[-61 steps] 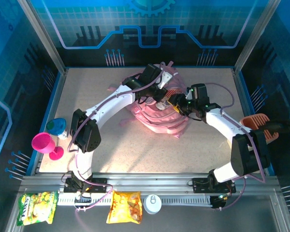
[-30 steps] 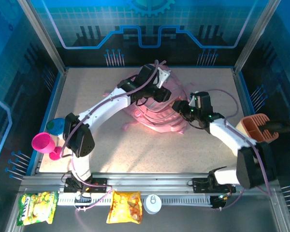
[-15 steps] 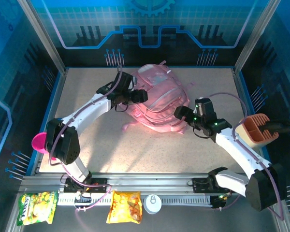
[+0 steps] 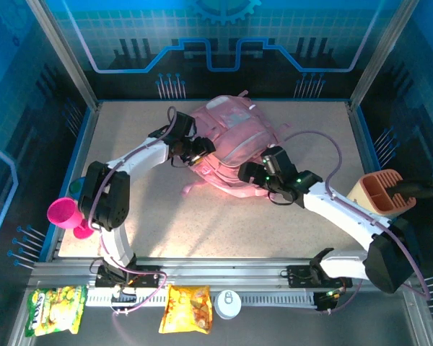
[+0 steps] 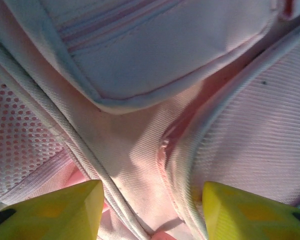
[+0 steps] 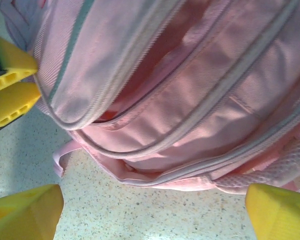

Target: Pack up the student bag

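Observation:
The student bag [image 4: 234,130] is a large pink backpack lying at the back middle of the table. My left gripper [image 4: 199,149] is against its left side. In the left wrist view the left gripper [image 5: 152,212] stands open, its yellow fingertips [image 5: 55,210] apart with a seam and pocket panel of the bag [image 5: 140,75] between and beyond them. My right gripper [image 4: 250,173] is at the bag's near edge. In the right wrist view the right gripper [image 6: 152,212] is wide open over the table, just short of the bag's zipped edge [image 6: 190,90]. Nothing is held.
A pink goblet [image 4: 63,214] and a blue-green object [image 4: 81,187] stand at the left table edge. An orange caddy [image 4: 379,191] sits at the right edge. Two snack bags [image 4: 55,310] [image 4: 187,308] and a white can [image 4: 227,304] lie in front of the arm bases.
The left gripper has come off the top of the bag. The right gripper has opened wide and moved to the bag's near edge. The left gripper moved down to the bag's left side.

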